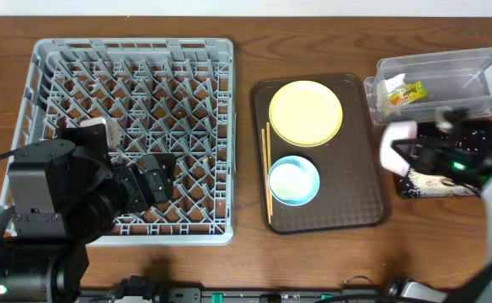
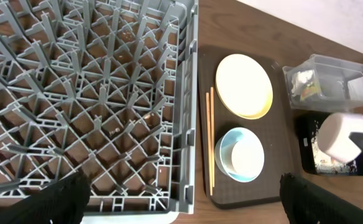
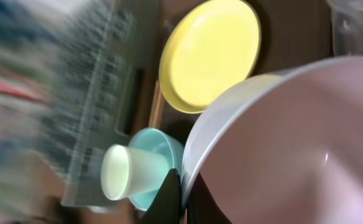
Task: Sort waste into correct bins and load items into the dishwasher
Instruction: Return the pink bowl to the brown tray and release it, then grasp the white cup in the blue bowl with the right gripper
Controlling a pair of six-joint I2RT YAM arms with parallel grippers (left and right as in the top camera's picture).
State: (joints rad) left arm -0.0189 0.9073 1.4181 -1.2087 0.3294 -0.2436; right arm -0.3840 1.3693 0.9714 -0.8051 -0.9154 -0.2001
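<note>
My right gripper (image 1: 416, 156) is shut on the rim of the white bowl (image 1: 395, 145) and holds it tilted on its side above the black tray (image 1: 431, 187), which holds whitish grains. In the right wrist view my fingers (image 3: 181, 193) pinch the bowl's rim (image 3: 281, 137). The yellow plate (image 1: 306, 112), the chopsticks (image 1: 267, 172) and the light-blue bowl (image 1: 294, 181) with the white cup (image 2: 247, 155) inside lie on the brown tray (image 1: 355, 177). The wrapper (image 1: 403, 91) lies in the clear tub (image 1: 473, 76). My left gripper (image 1: 157, 181) is open and empty over the grey rack (image 1: 128, 76). The napkin lies beside the wrapper in the clear tub.
The rack fills the left half of the table and holds nothing. The brown tray lies between the rack and the two bins. The clear tub stands just behind the black tray at the far right. The right wrist view is blurred by motion on its left side.
</note>
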